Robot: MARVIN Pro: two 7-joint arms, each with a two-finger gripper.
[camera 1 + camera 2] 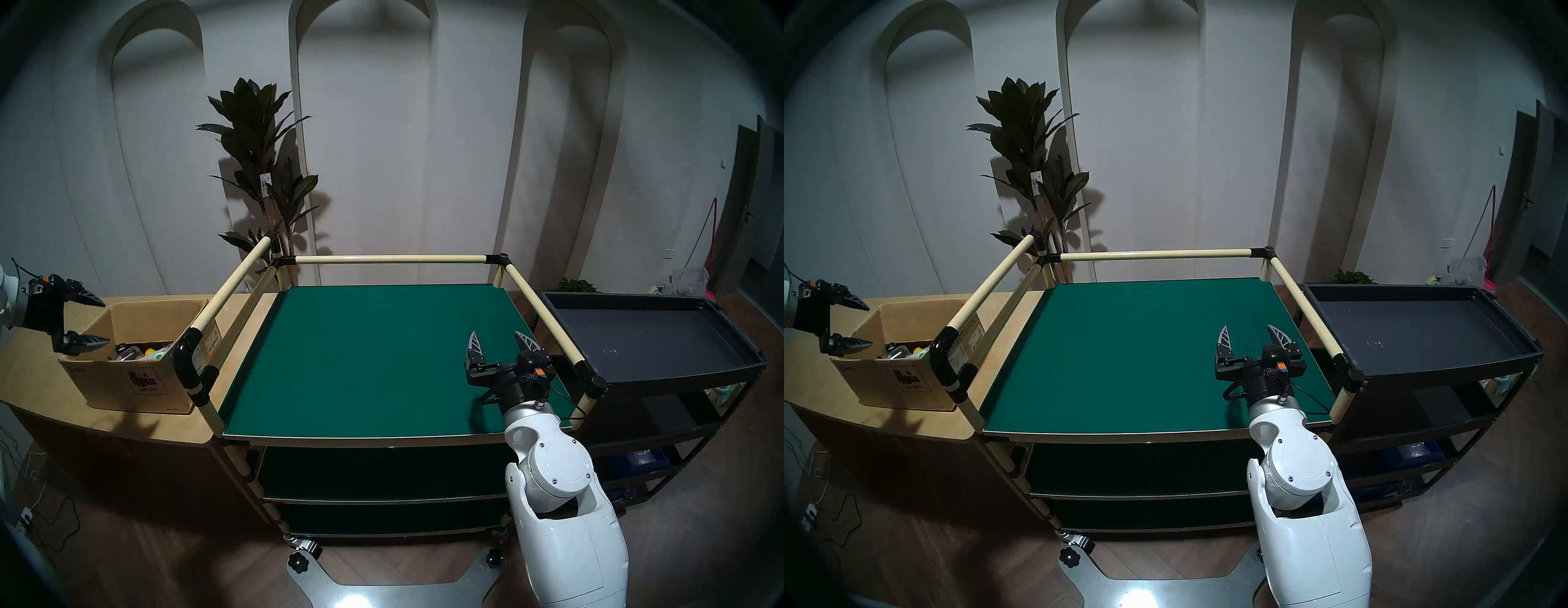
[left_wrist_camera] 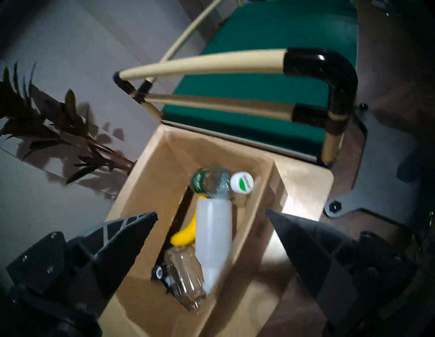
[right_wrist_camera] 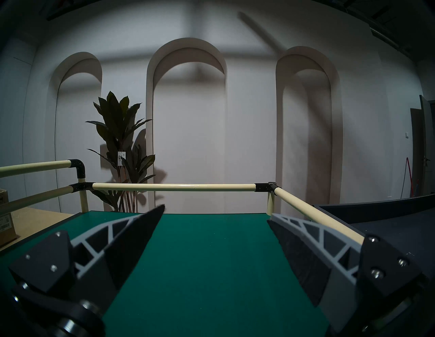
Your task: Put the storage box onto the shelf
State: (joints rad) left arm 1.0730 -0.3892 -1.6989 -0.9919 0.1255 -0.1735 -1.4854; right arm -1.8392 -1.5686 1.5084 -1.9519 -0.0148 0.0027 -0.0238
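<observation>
The left gripper (image 1: pixel 91 322), black with ribbed pointed fingers, stands wide apart and holds nothing. It hangs over the far-left corner of the storage box (image 1: pixel 140 373), an open-topped brown corrugated cardboard carton bearing a black hazard label on its near face. In the left wrist view the two fingers straddle the carton's near end wall, with no contact evident; that view is slightly blurred.

The carton rests on the light wooden counter (image 1: pixel 51 382), just beside the shelf's left rail. Its long axis runs away from the left gripper toward the shelf (image 1: pixel 373 356), a multi-tier cart with dark green felt boards, cream tube rails and black corner joints. Inside lie a white plastic bottle (image 2: pixel 213 237), a clear bottle (image 2: pixel 186 282), a yellow banana-shaped item (image 2: pixel 186 233) and a green-labelled clear bottle (image 2: pixel 210 184).

Judgement: the left arm is clearly the nearer. The carton must rise over the double cream rail (image 1: pixel 229 297) before it can go rightward onto the top board, which carries no objects.

The right gripper (image 1: pixel 500 344), likewise spread wide and empty, hovers over the board's right near portion, well apart from the carton. A black metal cart with grey tray (image 1: pixel 649 335) stands to the right of the shelf.
</observation>
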